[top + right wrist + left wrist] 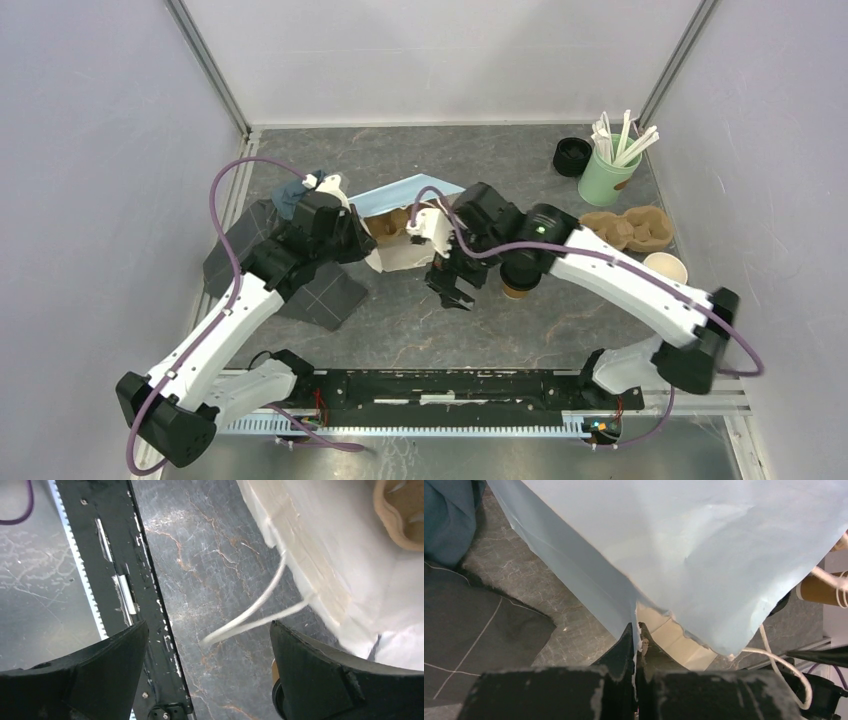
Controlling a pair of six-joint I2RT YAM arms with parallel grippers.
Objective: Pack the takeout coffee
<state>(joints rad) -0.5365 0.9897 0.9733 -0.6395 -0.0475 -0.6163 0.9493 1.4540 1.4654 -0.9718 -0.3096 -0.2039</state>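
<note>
Closest in on the left wrist view, the left fingers (638,640) are pressed shut on the rim of the paper bag (704,540), with a thin fold of its blue wall between the tips. That pinch is slight. In my judgement a shove against the bag could pull the paper free or tear it, and the mouth would sag shut.

On the right wrist view, the right fingers (207,635) are spread wide and hold nothing. They hover over the counter (210,540), and the loose end of the bag's white cord handle (265,592) lies between them, ungripped. Closing here would likely snag the cord and drag the bag. A pulp carrier (400,515) sits inside the bag's mouth.

From above, the takeout coffee (515,288) stands on the counter outside the bag. It is largely hidden under the right wrist, just beside those open fingers, and not yet packed. Being so close, the arm could knock it over while turning. The cup could also tip if it misses a well in the carrier.
</note>
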